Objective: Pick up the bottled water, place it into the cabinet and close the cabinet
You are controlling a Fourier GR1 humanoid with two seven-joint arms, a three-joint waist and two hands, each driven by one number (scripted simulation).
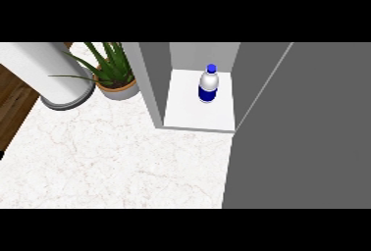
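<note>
The bottled water [208,86], white with a blue cap and a blue lower part, stands upright on the white floor of the open cabinet [199,110] at the back of the counter. The cabinet's grey door [297,132] is swung out toward me and fills the right side of the head view, its edge running from the top right down to the lower middle. Neither hand shows anywhere in the view.
A white paper-towel roll [51,73] on a grey base stands at the back left. Beside it is a potted green plant [112,73] in a grey pot with an orange-brown rim. White marble counter [109,157] spreads across the left and the front, with a wooden strip at the far left.
</note>
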